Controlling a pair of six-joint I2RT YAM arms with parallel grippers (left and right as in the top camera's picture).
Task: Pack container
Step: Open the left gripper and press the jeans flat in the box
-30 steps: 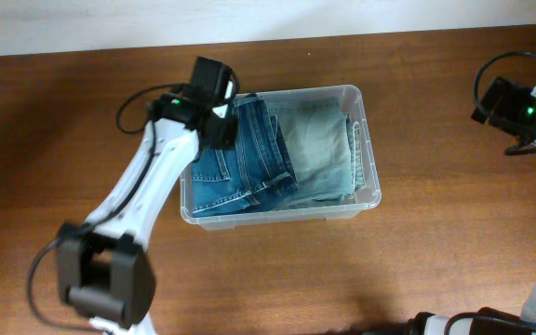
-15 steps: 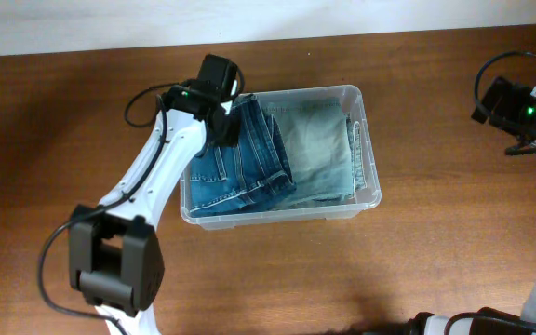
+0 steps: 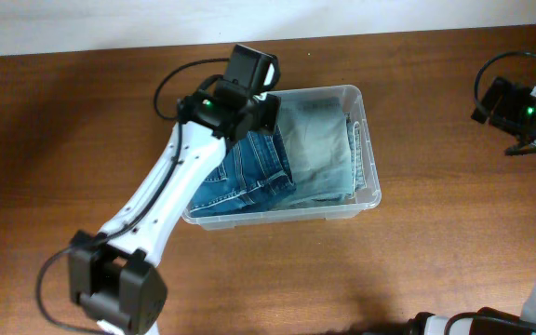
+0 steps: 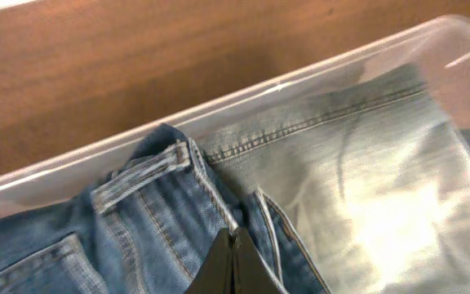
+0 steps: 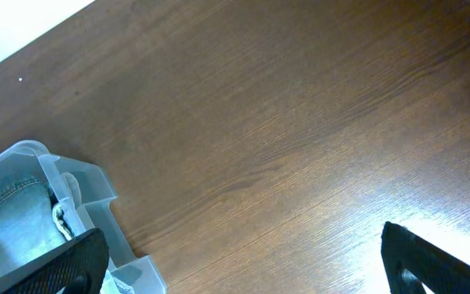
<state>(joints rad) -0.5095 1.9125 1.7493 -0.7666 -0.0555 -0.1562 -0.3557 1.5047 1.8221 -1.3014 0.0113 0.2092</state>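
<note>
container [image 3: 372,158], a clear rectangular plastic bin, mid brown wooden tabletop [image 3: 435,261] | left gripper [image 4: 235,245] closed, nothing visibly held, tip over folded dark-blue denim jeans [image 3: 249,177] beside pale washed jeans [image 3: 319,149], both inside | right gripper [image 5: 241,253] wide open, well apart | step: likely tamping contents | next: press gently, avoid snagging the waistband

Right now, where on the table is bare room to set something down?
Bare wood lies between the container and the right hand, and in front of the container. Crowded: jeans fill the container, and the left arm crosses its left end.
</note>
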